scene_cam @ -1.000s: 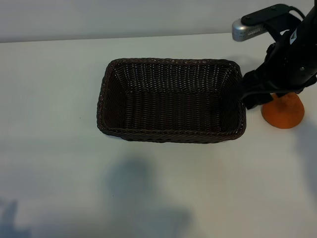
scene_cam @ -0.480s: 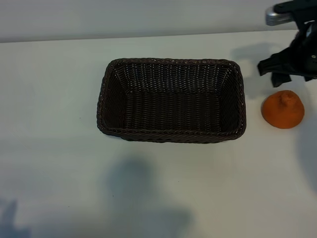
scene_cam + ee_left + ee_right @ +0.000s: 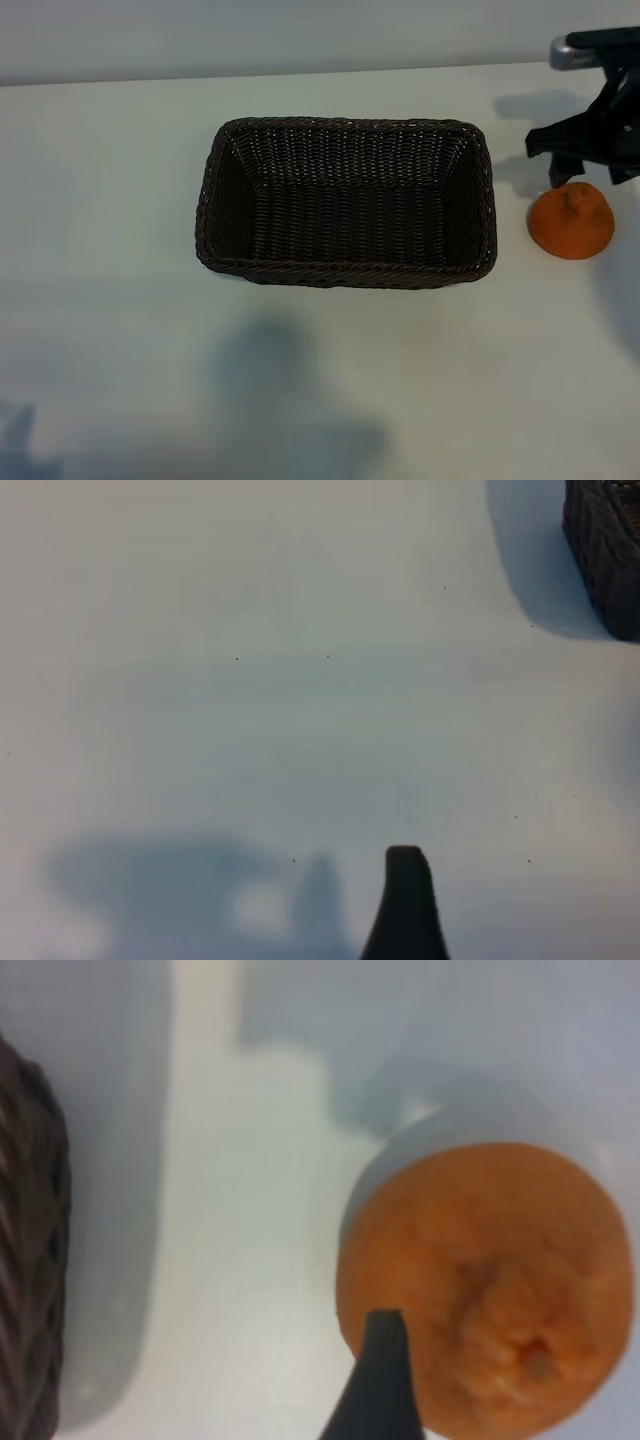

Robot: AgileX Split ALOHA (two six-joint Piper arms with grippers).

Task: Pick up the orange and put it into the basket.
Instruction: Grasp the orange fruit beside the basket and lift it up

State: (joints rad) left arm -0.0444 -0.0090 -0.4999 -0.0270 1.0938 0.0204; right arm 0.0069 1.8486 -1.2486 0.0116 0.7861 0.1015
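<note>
The orange (image 3: 571, 223) sits on the white table (image 3: 110, 200), just beside the right short end of the dark brown wicker basket (image 3: 346, 276) and outside it, its raised knob pointing up. The basket's woven floor is bare. The right gripper (image 3: 592, 152) hangs at the far right of the exterior view, just behind and above the orange, its jaws spread wide and holding nothing. In the right wrist view one dark fingertip (image 3: 378, 1380) overlaps the near side of the orange (image 3: 490, 1285); whether it touches the peel or only hovers over it is hard to tell. The left gripper shows only in its own wrist view, as a single dark fingertip (image 3: 404, 905) over bare table, jaws apart, with a corner of the basket (image 3: 605, 550) well off to one side.
</note>
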